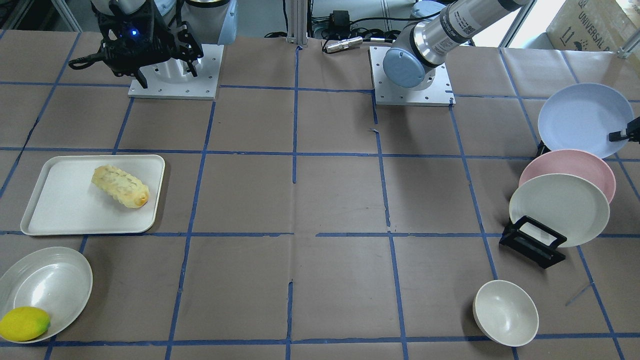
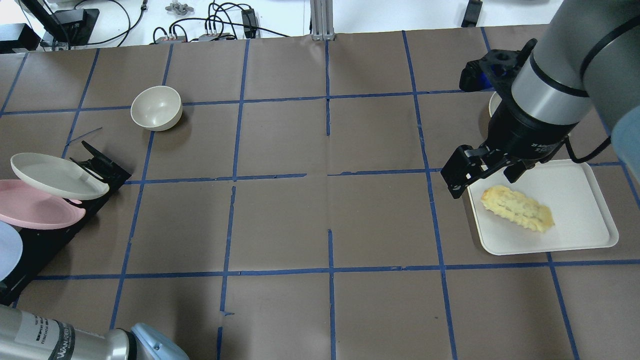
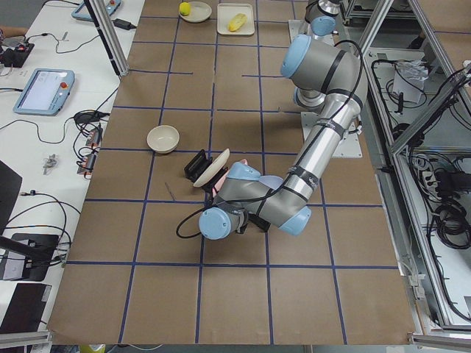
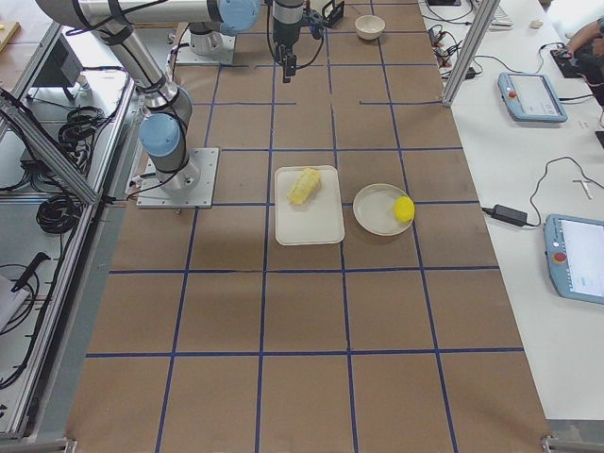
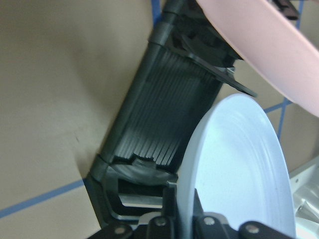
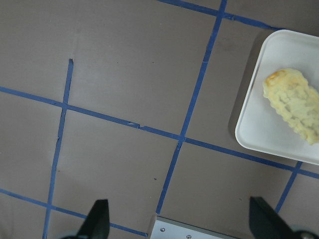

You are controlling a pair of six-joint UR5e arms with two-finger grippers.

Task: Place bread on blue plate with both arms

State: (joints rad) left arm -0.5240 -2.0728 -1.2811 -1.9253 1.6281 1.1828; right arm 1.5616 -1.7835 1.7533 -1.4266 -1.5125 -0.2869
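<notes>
The bread (image 1: 121, 186) lies on a white tray (image 1: 60, 210) at one end of the counter (image 1: 325, 200). The blue plate (image 1: 582, 120) is being lifted out of a black rack (image 1: 532, 245) at the other end, so the two are far apart. The left pincer (image 1: 622, 134) is at the rim of the blue plate. From the wrist camera it looks pinched shut on that thin rim. The right pincer (image 2: 482, 177) hangs above the near corner of the tray, wide open, with nothing in it. It is not over the bread yet.

The plate could slip, because only its thin edge is held and it is smooth. If it comes out of the rack crooked, it could bump the pink plate (image 1: 565, 162) right next to it, and that one leans by the white plate (image 1: 560, 210). One knock might tip them all. The bread is bumpy and looks soft, so a hard squeeze could squash it, and a grab on one end could let it swing and drop.

A small bowl (image 1: 505, 312) sits near the rack. A lemon (image 1: 24, 323) sits in a wide dish (image 1: 50, 280) beside the tray, and it is yellow too, so it must not be picked by mistake.
</notes>
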